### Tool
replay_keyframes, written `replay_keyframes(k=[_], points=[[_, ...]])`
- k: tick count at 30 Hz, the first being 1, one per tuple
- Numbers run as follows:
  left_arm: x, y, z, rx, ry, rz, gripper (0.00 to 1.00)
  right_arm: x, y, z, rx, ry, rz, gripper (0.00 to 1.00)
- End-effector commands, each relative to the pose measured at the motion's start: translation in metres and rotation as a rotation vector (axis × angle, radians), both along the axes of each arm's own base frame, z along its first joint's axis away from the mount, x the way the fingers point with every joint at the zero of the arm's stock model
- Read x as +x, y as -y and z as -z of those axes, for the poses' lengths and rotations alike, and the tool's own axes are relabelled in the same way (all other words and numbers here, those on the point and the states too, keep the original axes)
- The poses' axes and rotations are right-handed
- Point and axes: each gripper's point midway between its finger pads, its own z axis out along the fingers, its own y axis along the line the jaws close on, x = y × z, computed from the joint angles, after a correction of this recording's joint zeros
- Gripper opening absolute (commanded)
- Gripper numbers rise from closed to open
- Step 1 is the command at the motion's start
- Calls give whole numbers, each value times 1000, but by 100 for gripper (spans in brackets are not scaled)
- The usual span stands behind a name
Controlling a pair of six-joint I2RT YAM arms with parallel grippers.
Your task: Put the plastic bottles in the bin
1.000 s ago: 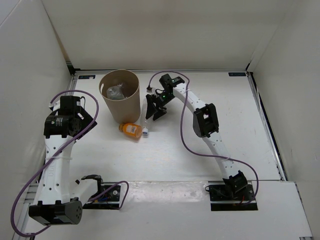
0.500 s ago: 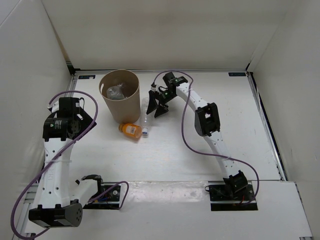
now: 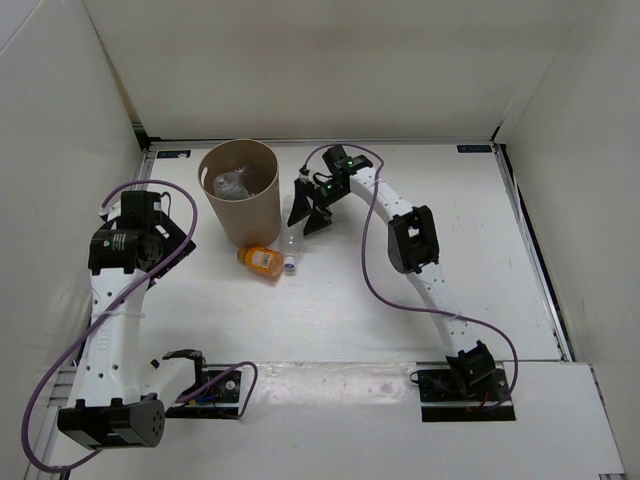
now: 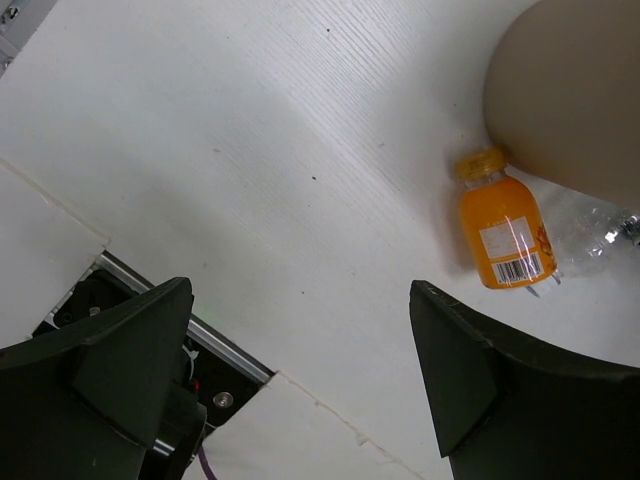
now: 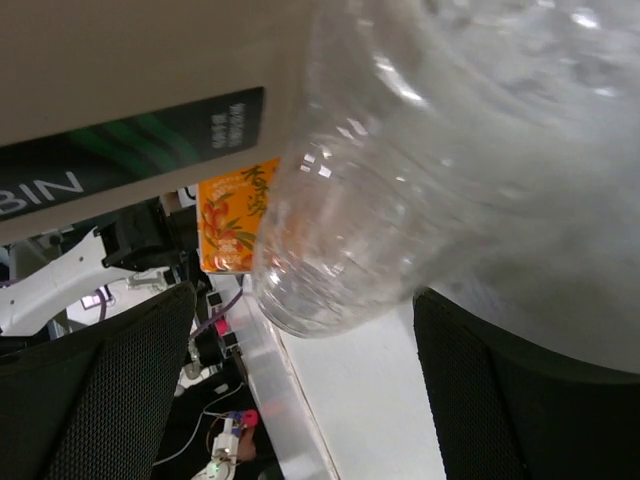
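The plain clear plastic bottle (image 3: 291,243) lies on the white table (image 3: 500,250) just right of the tall brown cardboard bin (image 3: 240,215), its long axis running near to far with the white cap toward the near edge. The right claw (image 3: 308,212) hangs over its far end, jaws spread wide and gripping nothing, one finger over the body, the other to the right of it. Closing around it would, I judge, squeeze across the short axis. The left claw (image 4: 300,290) is likewise spread and empty, well apart to the left, so the right arm is nearer. The short orange plastic bottle (image 3: 261,261) lies against the bin's near foot, beside the clear one. Only the top view shows a clear bottle in the bin (image 3: 232,183); only the right wrist view shows the clear body filling the gap between the fingers (image 5: 100,400)
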Motion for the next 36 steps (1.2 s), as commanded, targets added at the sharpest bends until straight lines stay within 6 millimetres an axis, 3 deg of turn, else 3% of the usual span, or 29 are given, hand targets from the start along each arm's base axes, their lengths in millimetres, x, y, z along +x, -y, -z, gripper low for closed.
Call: replay_keyframes(k=[1, 9, 14, 15, 18, 21, 22, 25, 28, 29, 30, 31, 32, 34, 36], points=[[-40, 2, 13, -11, -168, 10, 100, -14, -17, -16, 40, -25, -26, 90], [-34, 1, 9, 10, -170, 67, 100, -31, -31, -13, 39, -53, -56, 90], [-25, 1, 13, 13, -181, 105, 100, -32, -32, -5, 26, -72, -49, 89], [-24, 2, 14, 9, -189, 110, 100, -33, -33, -4, 26, -73, -50, 86], [-23, 1, 17, 17, -207, 124, 100, -32, -33, -3, 25, -74, -48, 60], [-20, 1, 20, 18, -203, 128, 100, -28, -28, -7, 31, -47, -43, 55], [-17, 0, 21, 18, -203, 125, 100, -27, -28, -11, 31, -33, -42, 48], [-9, -1, 23, 15, -192, 122, 100, -17, -18, -18, 12, 29, -25, 38], [-1, 0, 29, -7, -191, 105, 100, -11, -6, -38, 10, 100, -20, 10], [4, 0, 32, -13, -196, 100, 100, -5, 2, -32, -22, 126, -8, 1], [6, 0, 34, -22, -189, 85, 100, -6, 6, -39, -32, 133, -2, 1], [12, 1, 38, -36, -187, 82, 100, 0, 16, -41, -48, 151, 13, 3], [14, 1, 39, -44, -183, 71, 100, 2, 22, -41, -60, 146, 19, 27], [20, 2, 46, -66, -176, 46, 100, 11, 35, -46, -74, 170, 42, 85], [24, 3, 51, -94, -180, 10, 100, 12, 40, -41, -96, 159, 51, 90]])
